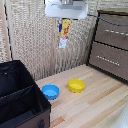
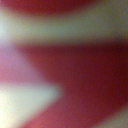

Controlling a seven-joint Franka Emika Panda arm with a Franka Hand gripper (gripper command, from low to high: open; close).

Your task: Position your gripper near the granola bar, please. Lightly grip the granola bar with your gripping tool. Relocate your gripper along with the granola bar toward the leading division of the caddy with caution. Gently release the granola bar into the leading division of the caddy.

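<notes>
1. Exterior view, setting: a pale wooden tabletop (image 1: 95, 102) fills the lower right of the frame, backed by a woven beige screen. A brown wooden drawer cabinet (image 1: 111, 42) stands at the upper right.
2. Exterior view, task things: the black caddy (image 1: 20, 97) occupies the lower left, its dividers splitting it into bays. The granola bar (image 1: 64, 33), yellow-orange with a white lower end, hangs upright in the air at upper centre, high above the tabletop and well apart from the caddy.
3. Exterior view, other things: a blue bowl (image 1: 50, 91) and a yellow bowl (image 1: 76, 85) sit near each other on the tabletop at lower centre.
4. Exterior view, arm pose: only the white wrist shows, cut off by the top edge. The gripper (image 1: 65, 19) points straight down and pinches the bar's top end; the fingers themselves are too blurred to make out.
5. Wrist view: nothing but a blur of red and cream bands, probably the bar's print pressed close to the lens.
6. Judgement on the step in hand: the carry toward the caddy's leading division (image 1: 22, 107) seems under way. Travelling slowly at this height toward the lower left should keep the dangling bar steady and clear of the caddy's walls before lowering.
</notes>
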